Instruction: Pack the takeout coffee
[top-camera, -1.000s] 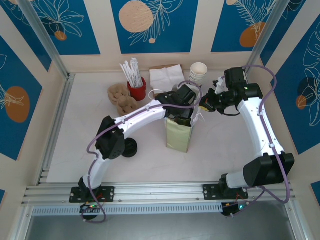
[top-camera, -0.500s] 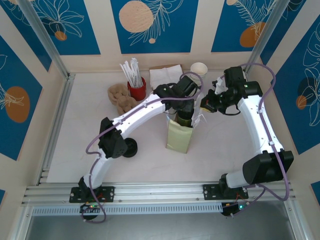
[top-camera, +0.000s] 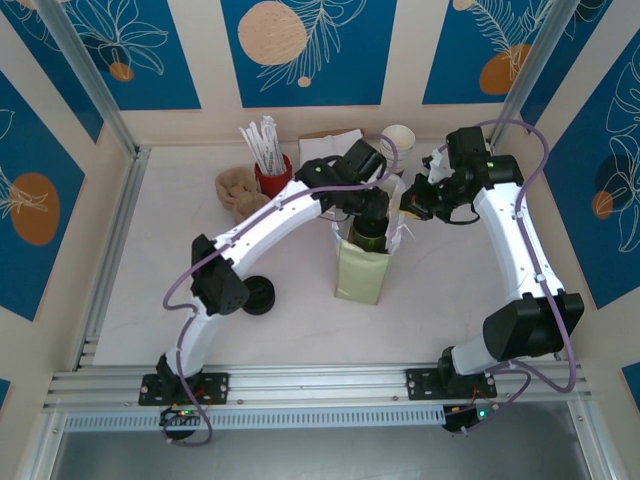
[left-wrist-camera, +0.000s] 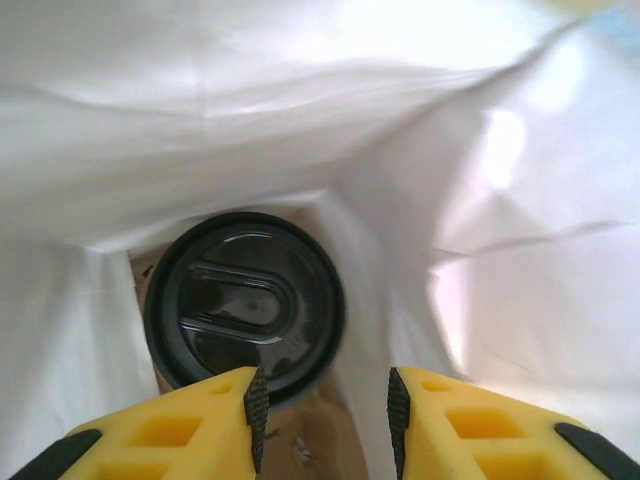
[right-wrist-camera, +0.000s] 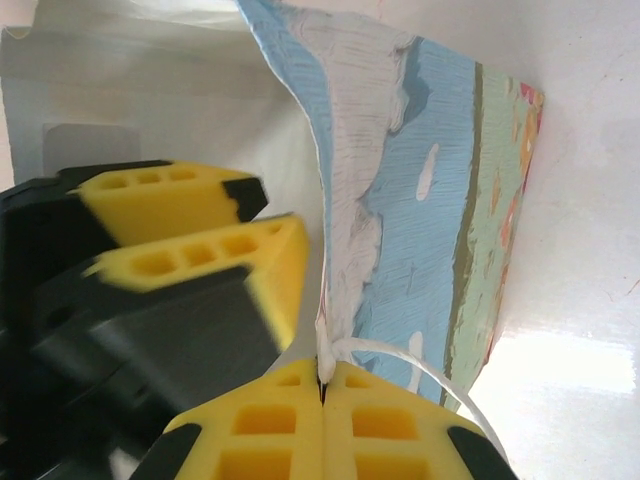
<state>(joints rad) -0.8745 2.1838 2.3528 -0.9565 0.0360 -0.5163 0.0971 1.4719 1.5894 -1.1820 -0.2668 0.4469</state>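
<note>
Inside the bag: the cup is down, but the bag could tip

From above, the left gripper (top-camera: 368, 228) dips into the mouth of the paper bag (top-camera: 358, 278). Its arm bends over from 8 o'clock. The right gripper (top-camera: 411, 206) holds the bag's rim at 2 o'clock. If the left arm lifts out crooked, it may snag the rim and tip the bag.

Left wrist view: the takeout coffee (left-wrist-camera: 245, 305) sits at the bottom, toward 8 o'clock. The fingers (left-wrist-camera: 200, 420) stand a little apart and hold nothing.

Right wrist view: the pads (right-wrist-camera: 270, 420) pinch the rim tight. A slip may let the mouth flop shut.
</note>
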